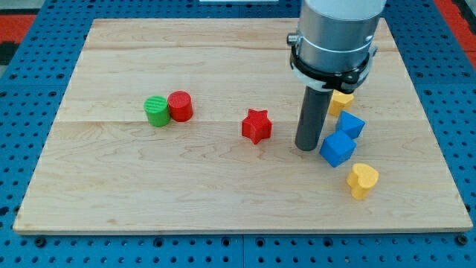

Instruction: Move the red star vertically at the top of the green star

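Standing on the pale wooden worktop (111,186): one dark rod, its tip (306,147) down just to the view's right of the red star (256,126), a small gap between them, likely placed to shove it leftward. The tool is a bare rod with nothing to open or close, and it holds nothing.

Red star: glossy, stubby-pointed, lying flat near mid-board, untouched.

Green star: not visible, possibly hidden behind the arm.

Also present: green cylinder (156,112) touching red cylinder (181,106) at the view's left; a blue cube, a blue triangular block, a yellow heart (363,180) and a partly hidden yellow block (342,99) at the right.
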You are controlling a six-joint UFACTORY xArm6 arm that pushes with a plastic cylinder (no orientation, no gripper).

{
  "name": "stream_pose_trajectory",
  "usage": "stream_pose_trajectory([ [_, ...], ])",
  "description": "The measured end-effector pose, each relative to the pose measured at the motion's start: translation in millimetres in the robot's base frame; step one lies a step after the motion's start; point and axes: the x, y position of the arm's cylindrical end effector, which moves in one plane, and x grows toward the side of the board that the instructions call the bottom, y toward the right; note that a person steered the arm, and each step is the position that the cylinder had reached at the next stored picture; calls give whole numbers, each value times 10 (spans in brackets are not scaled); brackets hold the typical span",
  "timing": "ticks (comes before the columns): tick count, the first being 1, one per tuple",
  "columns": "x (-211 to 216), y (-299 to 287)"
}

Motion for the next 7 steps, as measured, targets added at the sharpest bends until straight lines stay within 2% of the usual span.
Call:
stream_pose_trajectory([
  [2, 0, 273],
  [4, -86, -763],
  [5, -237, -1005],
  [7, -1369, -1288],
])
